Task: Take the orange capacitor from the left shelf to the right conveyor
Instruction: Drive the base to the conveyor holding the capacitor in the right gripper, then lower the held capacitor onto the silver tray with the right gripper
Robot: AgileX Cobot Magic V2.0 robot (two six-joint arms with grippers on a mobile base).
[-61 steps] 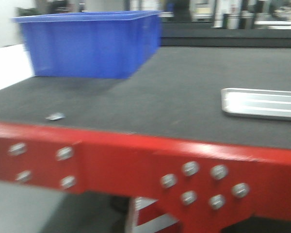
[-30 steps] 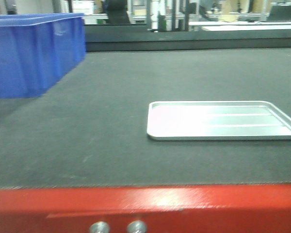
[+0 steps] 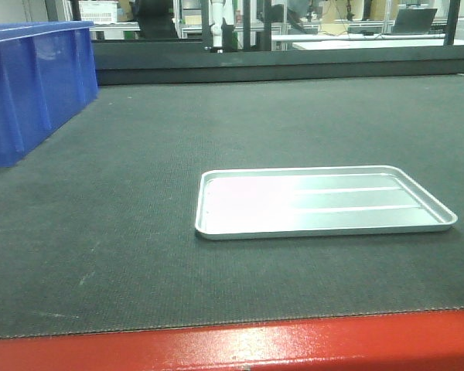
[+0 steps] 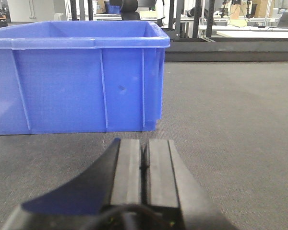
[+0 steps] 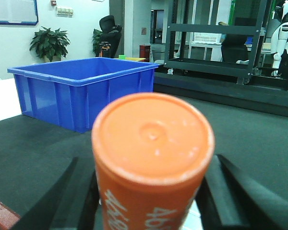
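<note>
Right end effector [image 5: 151, 203] clamps orange capacitor [image 5: 153, 153] above right conveyor [image 5: 38, 143], near red edge [image 5: 0, 215]; left end effector [image 4: 144, 165] pinched together.

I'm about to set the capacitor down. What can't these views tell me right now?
Right wrist view: the orange capacitor fills the foreground; the bottom edge cuts off its lower end, so its height above the conveyor cannot be told.
Front view: neither arm shows; the left edge cuts off the blue bin.
Left wrist view: the bin's near wall hides its inside.
The left shelf is in no view.
</note>
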